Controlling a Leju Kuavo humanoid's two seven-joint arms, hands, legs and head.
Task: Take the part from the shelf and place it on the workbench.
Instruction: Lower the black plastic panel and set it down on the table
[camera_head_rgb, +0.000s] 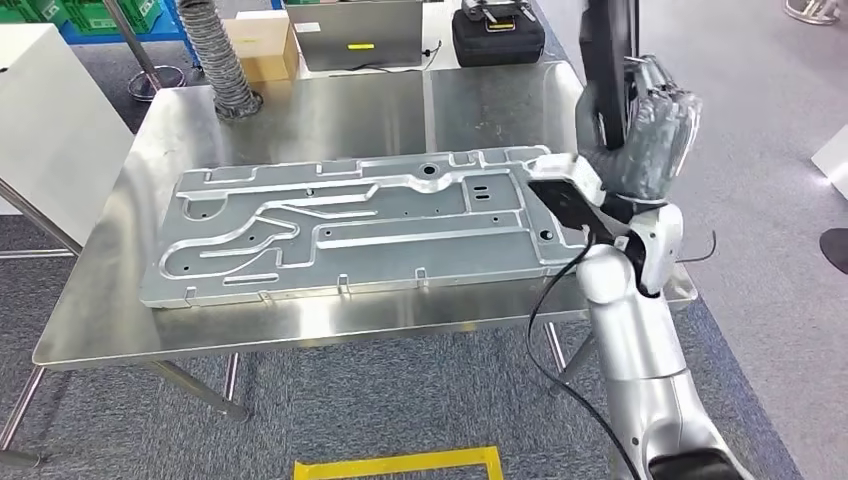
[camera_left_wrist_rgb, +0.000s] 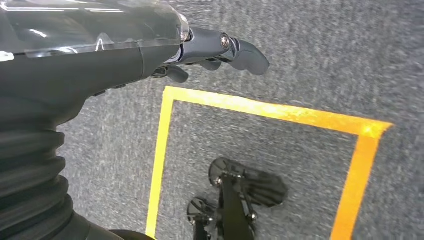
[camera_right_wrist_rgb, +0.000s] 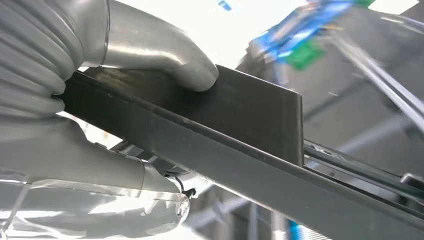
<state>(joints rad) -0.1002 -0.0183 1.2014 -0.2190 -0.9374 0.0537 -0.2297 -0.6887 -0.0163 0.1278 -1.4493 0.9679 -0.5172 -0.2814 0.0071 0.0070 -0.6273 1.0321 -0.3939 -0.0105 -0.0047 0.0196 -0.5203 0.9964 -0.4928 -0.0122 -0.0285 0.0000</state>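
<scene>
Nearest, yellow floor tape (camera_head_rgb: 398, 464) on grey carpet, just short of the tabletop. Down beside it, the left hand (camera_left_wrist_rgb: 220, 52) hanging over the carpet, fingers (camera_left_wrist_rgb: 247, 55) loosely curled with nothing in them.

Further in, the steel tabletop (camera_head_rgb: 300, 335), shiny and bare along its near edge. Lying flat across its middle, a large stamped metal panel (camera_head_rgb: 350, 225), ribbed and slotted, taking up most of the width.

At the right end of the tabletop, the right arm raised, the right hand (camera_head_rgb: 640, 130) wrapped around the part (camera_head_rgb: 608, 50), a long dark flat frame held upright, well above the surface and not yet set down. Up close in the right wrist view, thumb (camera_right_wrist_rgb: 165, 55) pressed on one broad face of the part, the other fingers (camera_right_wrist_rgb: 100, 175) closed on the opposite side, a firm clamp across the narrow dimension.

Judging by the look: rigid metal, smooth faces, likely heavy for its length and inclined to swing or slip if gripped near one end. Best held across the flat faces, as here, but closer to the balance point, and lowered level onto the free strip at the right.

Far side: a corrugated hose (camera_head_rgb: 215, 55), a cardboard box (camera_head_rgb: 262, 45), a black case (camera_head_rgb: 497, 35).
</scene>
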